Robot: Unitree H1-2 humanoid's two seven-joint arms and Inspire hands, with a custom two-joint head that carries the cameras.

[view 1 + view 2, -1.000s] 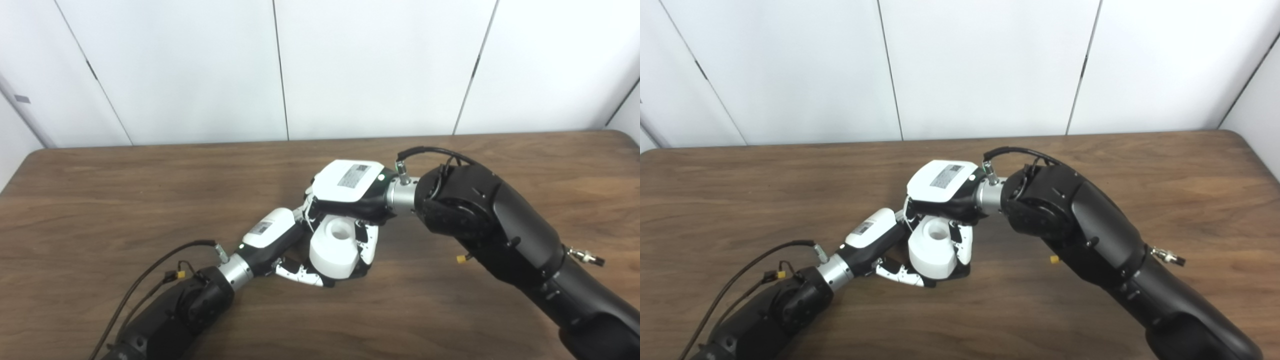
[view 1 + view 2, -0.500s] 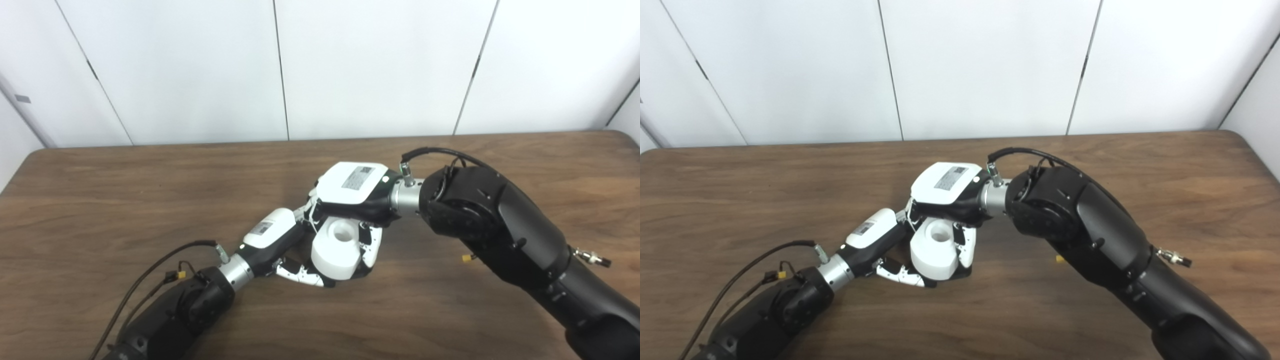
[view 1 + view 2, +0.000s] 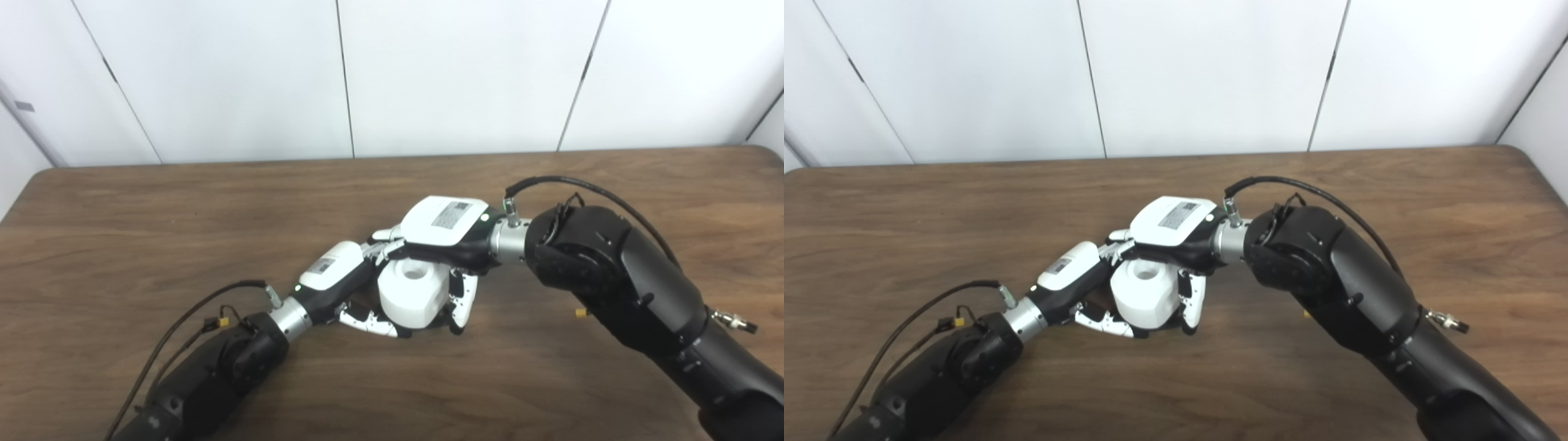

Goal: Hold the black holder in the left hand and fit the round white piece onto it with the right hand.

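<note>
Right hand [image 3: 444,229], reaching in over the middle of the table [image 3: 122,245]: we see its white-backed palm directly above the round white piece [image 3: 411,294], with fingers [image 3: 460,300] straightened out to the left and the thumb standing off the piece's right flank, so we read it as opening and letting go of that piece, though the contact on the far side is hidden. Left hand [image 3: 343,285], coming up from the lower left: its palm lies against the piece's left side and its fingers [image 3: 367,321] wrap underneath. The black holder is almost wholly concealed; we make out only a dark sliver below the white body and cannot tell how the left hand grips it, nor whether that hand is truly clasped on it. The white piece sits between the two hands, low over the tabletop, its open bore facing up and tilted slightly toward the camera. We judge the step in hand to be the right hand's release of the piece after its seating on the holder. To do such a seating well, we would keep the left hand rigid as the reference, bring the bore into line with the holder's axis before pressing, and push straight along that axis, not sideways; a tilted piece is likely to bind. We would loosen the right hand only once the piece sits flush.
</note>
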